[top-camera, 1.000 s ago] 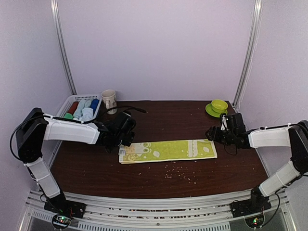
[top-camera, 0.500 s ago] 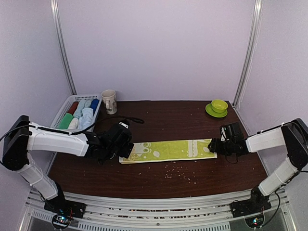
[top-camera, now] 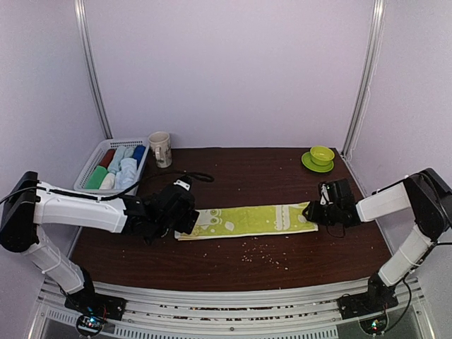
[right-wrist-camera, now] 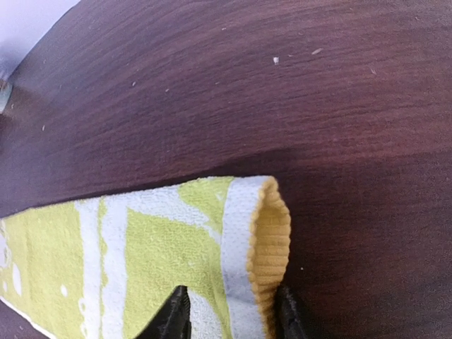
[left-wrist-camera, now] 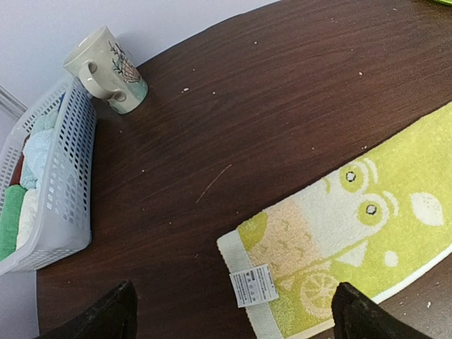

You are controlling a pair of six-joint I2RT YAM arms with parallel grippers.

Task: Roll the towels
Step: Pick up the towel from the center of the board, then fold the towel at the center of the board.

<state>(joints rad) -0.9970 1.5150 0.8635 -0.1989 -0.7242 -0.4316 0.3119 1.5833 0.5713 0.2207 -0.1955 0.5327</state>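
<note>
Evidently the right pincer (right-wrist-camera: 227, 314) is about half closed on the short end of the yellow-green towel (right-wrist-camera: 141, 261), whose hem stands up in a small loop between the fingertips (right-wrist-camera: 175, 311) (how firm the pinch is, I cannot tell). That looks like the first turn of a roll, so I judge the task barely begun. From that pincer the towel runs flat along the desk (right-wrist-camera: 282, 92) to the left pincer (left-wrist-camera: 236, 318). This one hangs fully spread and empty over the other end, the label (left-wrist-camera: 253, 286) between its fingers, probably to pin the cloth against sliding. Beyond the left pincer's outer side sit a white basket (left-wrist-camera: 67, 176) and a mug (left-wrist-camera: 106, 70).
</note>
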